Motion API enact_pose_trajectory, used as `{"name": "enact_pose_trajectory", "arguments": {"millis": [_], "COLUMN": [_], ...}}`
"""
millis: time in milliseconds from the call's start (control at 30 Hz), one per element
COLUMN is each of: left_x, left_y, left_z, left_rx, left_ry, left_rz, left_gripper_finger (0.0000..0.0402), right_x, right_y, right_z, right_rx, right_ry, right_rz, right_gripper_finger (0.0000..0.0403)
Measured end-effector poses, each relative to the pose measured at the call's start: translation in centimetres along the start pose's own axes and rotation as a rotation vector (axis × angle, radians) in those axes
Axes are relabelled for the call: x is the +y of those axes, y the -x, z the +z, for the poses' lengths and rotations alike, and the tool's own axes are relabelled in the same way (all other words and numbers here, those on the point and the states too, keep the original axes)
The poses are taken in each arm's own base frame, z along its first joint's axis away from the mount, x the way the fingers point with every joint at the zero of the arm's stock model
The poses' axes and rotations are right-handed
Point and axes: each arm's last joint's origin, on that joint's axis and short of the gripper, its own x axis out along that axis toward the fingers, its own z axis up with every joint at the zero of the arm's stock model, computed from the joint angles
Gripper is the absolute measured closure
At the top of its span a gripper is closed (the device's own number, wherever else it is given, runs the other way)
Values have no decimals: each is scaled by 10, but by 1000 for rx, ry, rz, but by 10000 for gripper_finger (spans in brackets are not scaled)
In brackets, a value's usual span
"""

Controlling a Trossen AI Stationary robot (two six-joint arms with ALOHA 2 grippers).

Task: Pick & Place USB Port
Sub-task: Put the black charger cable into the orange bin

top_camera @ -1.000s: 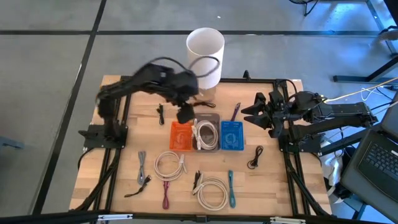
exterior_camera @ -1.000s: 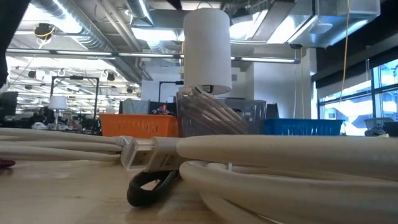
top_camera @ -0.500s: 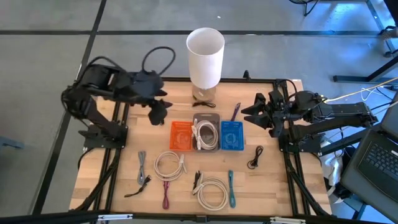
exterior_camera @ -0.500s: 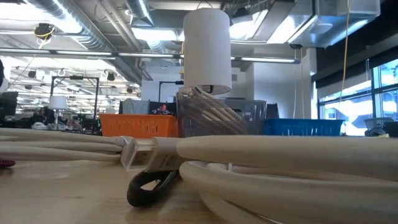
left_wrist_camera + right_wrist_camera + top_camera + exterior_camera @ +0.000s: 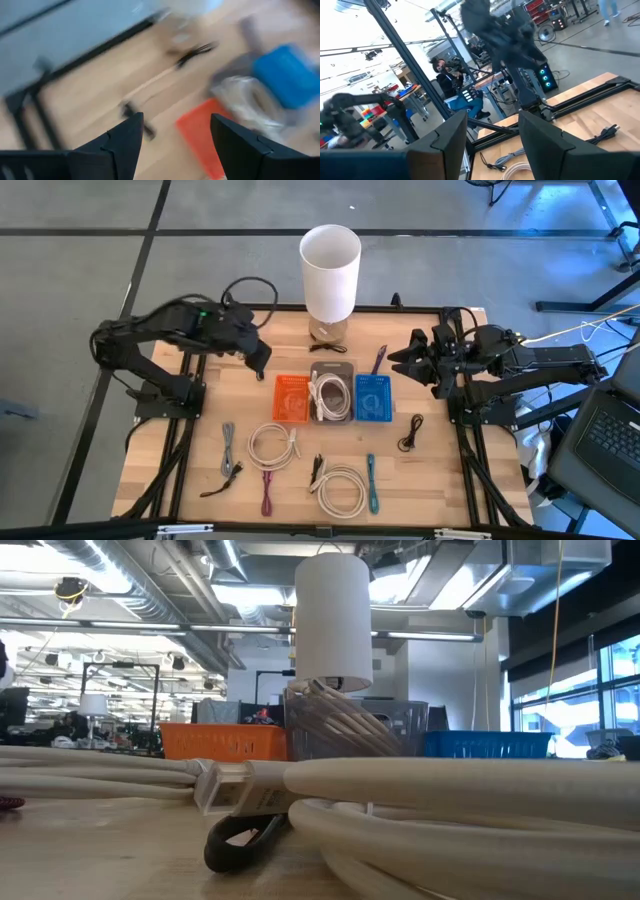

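Three small bins stand side by side at mid-table: an orange bin point(image 5: 291, 398), a grey bin point(image 5: 331, 392) holding a coiled white cable, and a blue bin point(image 5: 373, 398). Loose cables lie flat nearer the front edge, among them a white coil point(image 5: 273, 445) and another white coil point(image 5: 340, 488); which one is the USB port I cannot tell. My left gripper point(image 5: 258, 358) hangs open above the wood, left of the orange bin point(image 5: 200, 135), with nothing between its fingers point(image 5: 172, 145). My right gripper point(image 5: 400, 362) waits open at the table's right, pointing level point(image 5: 492, 145).
A lamp with a tall white shade point(image 5: 330, 270) stands at the far edge, with a black cable point(image 5: 325, 343) at its foot. A purple cable point(image 5: 379, 360), black cable point(image 5: 409, 432), teal cable point(image 5: 372, 480), magenta cable point(image 5: 267, 490) and grey cable point(image 5: 229, 450) lie around the bins.
My left gripper has drawn back from over the far edge of the orange bin toward the table's left edge, its arm folding in and its wrist rolling. The bins and cables have stayed where they were.
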Motion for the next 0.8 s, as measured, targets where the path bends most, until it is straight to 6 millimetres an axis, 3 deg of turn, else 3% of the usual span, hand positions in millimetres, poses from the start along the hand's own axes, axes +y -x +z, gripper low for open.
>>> {"name": "enact_pose_trajectory", "arguments": {"millis": [267, 533, 633, 800], "left_x": [41, 52, 60, 73], "left_y": [-92, -175, -196, -212], "left_z": [-34, -57, -69, -85], "left_rx": [207, 300, 334, 374], "left_ry": [281, 419, 453, 491], "left_rz": [306, 86, 86, 144], "left_gripper_finger": [178, 178, 178, 178], "right_x": [0, 0, 0, 0], "right_y": [0, 0, 0, 0], "right_z": [0, 0, 0, -1], "right_rx": [0, 1, 1, 6], "right_ry": [2, 20, 8, 5], "right_rz": [0, 0, -1, -3], "right_gripper_finger": [222, 222, 222, 222]}}
